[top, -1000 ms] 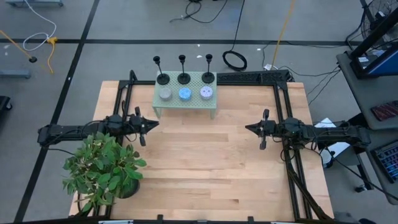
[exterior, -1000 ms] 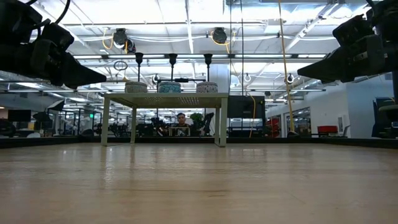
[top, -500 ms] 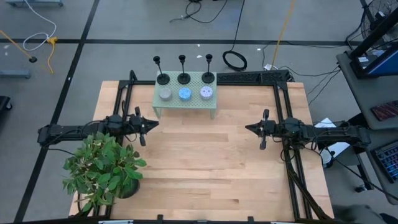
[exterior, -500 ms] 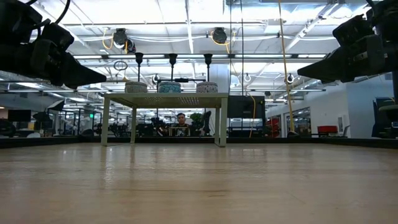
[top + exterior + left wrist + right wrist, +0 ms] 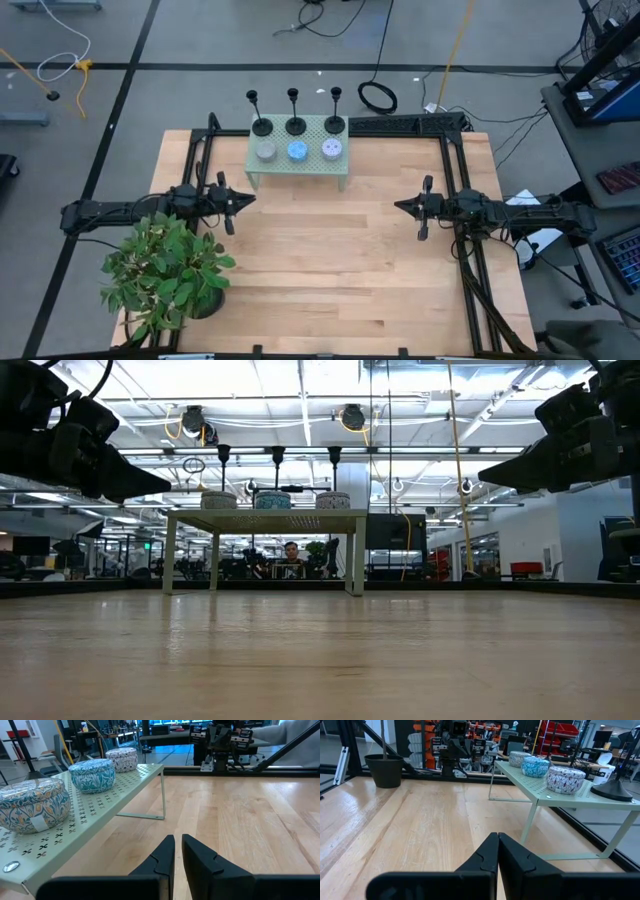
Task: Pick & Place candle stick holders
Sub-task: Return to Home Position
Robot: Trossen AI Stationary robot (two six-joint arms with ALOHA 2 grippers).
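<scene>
- Three small black candle stick holders (image 5: 295, 126), with disc bases and thin stems, stand in a row along the back edge of a pale green perforated metal shelf (image 5: 300, 170) at the wooden bench's (image 5: 330, 270) far edge.
- Three round patterned candle tins (image 5: 297, 151) sit just in front of them.
- Left gripper (image 5: 250, 198) hovers near the bench's left edge, its fingers narrow and holding nothing.
- Right gripper (image 5: 398, 205) hovers near the right edge, its fingers pressed together and holding nothing.

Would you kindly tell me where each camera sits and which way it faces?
High view: overhead, facing straight down; both arms show.
Low view: table height, facing the shelf; left gripper, right gripper above.
Left wrist view: on left arm, facing right arm; left gripper shut.
Right wrist view: on right arm, facing left arm; right gripper shut.
All four share the shelf with its candle tins.
</scene>
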